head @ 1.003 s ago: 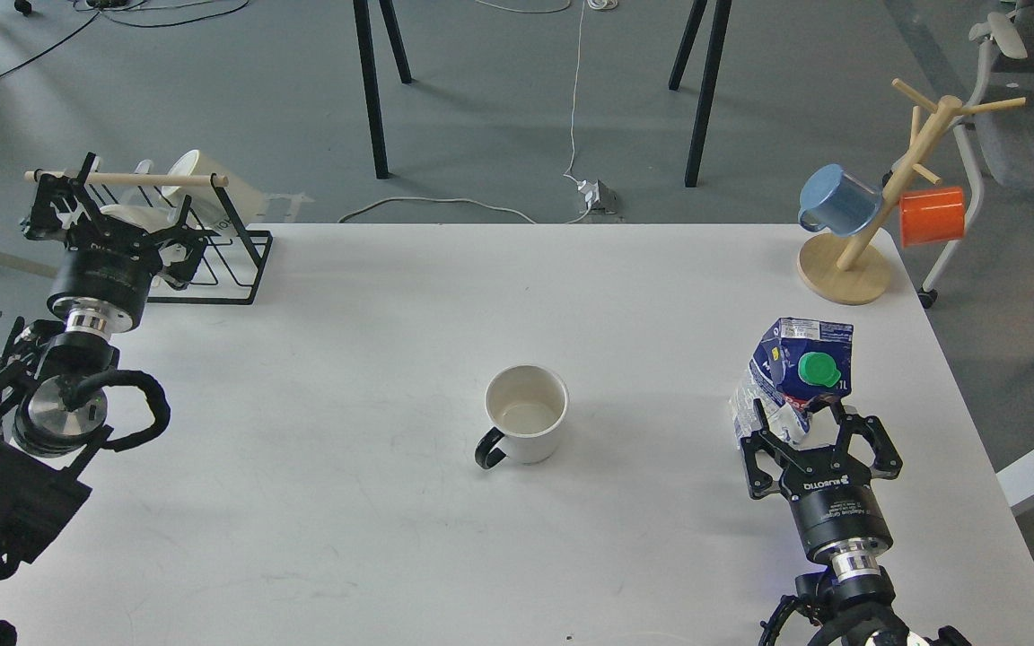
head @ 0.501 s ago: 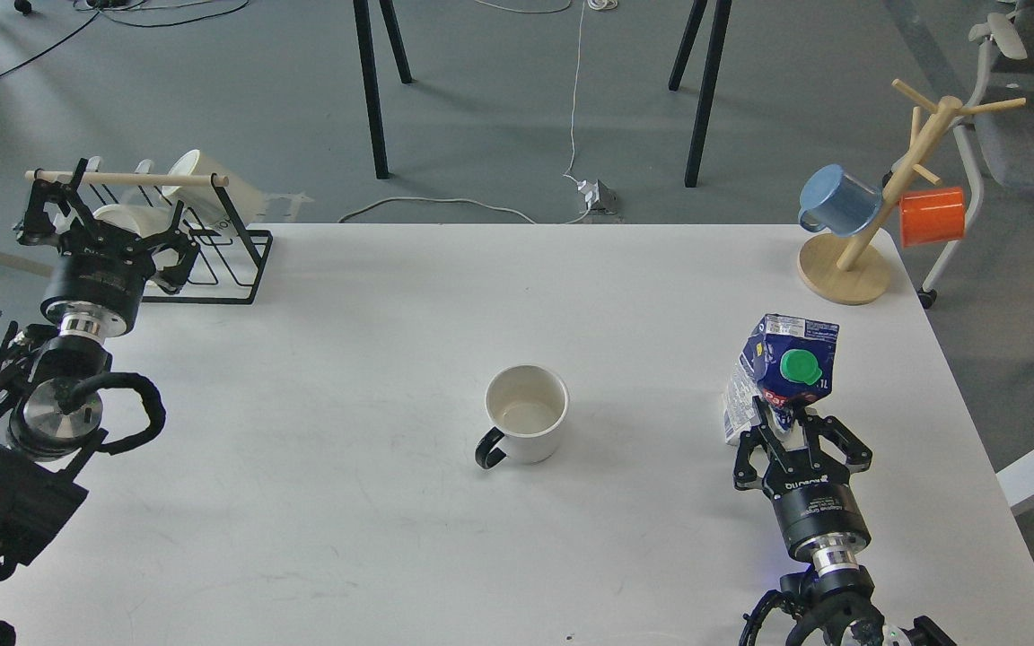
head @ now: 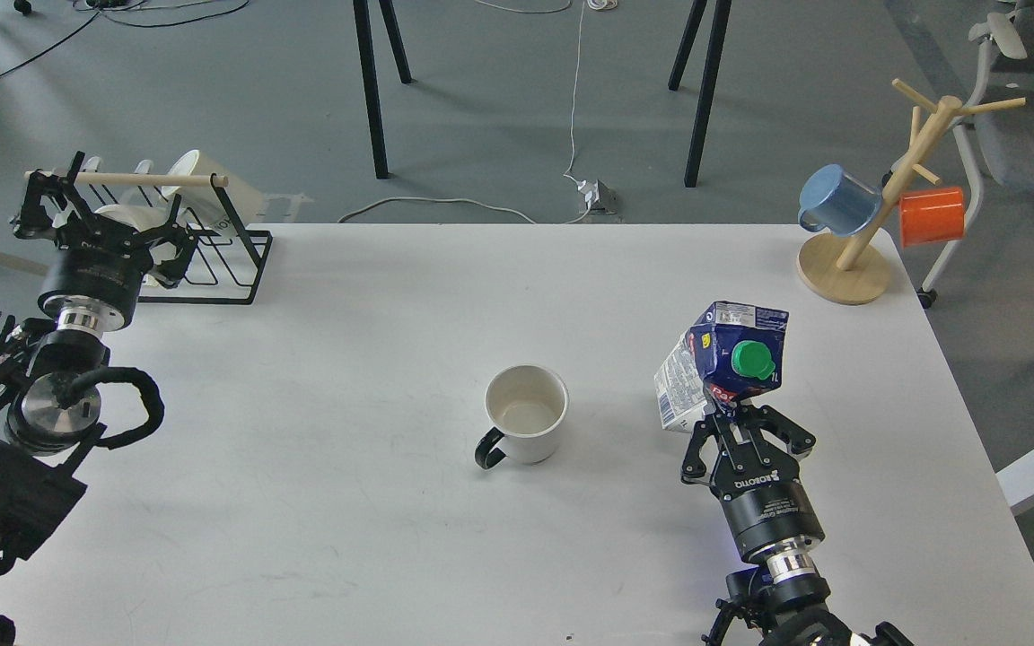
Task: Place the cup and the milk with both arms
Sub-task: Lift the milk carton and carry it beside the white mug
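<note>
A white cup [head: 526, 412] with a black handle stands upright and empty in the middle of the white table [head: 373, 296]. My right gripper [head: 732, 405] is shut on the blue and white milk carton [head: 725, 362] with a green cap, holding it by its lower part to the right of the cup. My left gripper [head: 100, 224] is open at the table's far left, beside the black rack [head: 212, 256], with nothing in it.
The black wire rack with a wooden rod holds white cups at the back left. A wooden mug tree [head: 876, 215] with a blue mug [head: 836, 199] and an orange mug [head: 932, 216] stands at the back right corner.
My right gripper has closed on the milk carton and carried it left, toward the cup. My left gripper has shifted slightly near the rack.
</note>
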{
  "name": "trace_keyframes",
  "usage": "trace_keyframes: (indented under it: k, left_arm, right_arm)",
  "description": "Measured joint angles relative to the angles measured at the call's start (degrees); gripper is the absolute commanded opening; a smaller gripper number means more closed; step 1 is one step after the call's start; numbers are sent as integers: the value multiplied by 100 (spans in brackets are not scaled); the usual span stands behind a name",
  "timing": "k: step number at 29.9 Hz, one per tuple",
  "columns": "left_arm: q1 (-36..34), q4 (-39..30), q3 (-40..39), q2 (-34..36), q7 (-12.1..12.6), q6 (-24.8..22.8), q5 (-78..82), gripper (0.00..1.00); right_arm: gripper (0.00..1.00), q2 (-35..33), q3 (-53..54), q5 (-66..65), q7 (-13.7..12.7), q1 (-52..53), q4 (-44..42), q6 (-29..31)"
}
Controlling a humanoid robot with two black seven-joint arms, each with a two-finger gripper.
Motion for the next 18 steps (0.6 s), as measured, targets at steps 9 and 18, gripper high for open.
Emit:
trace_keyframes:
  k: [9,18]
  left_arm:
    - [21,119,19,8,8,0,9,99]
    - [23,225,36,9,9,0,17,99]
  right_arm:
    - [13,7,-578,-10,31,460,-637,0]
    - [13,8,-915,-5,8,870,-1136,0]
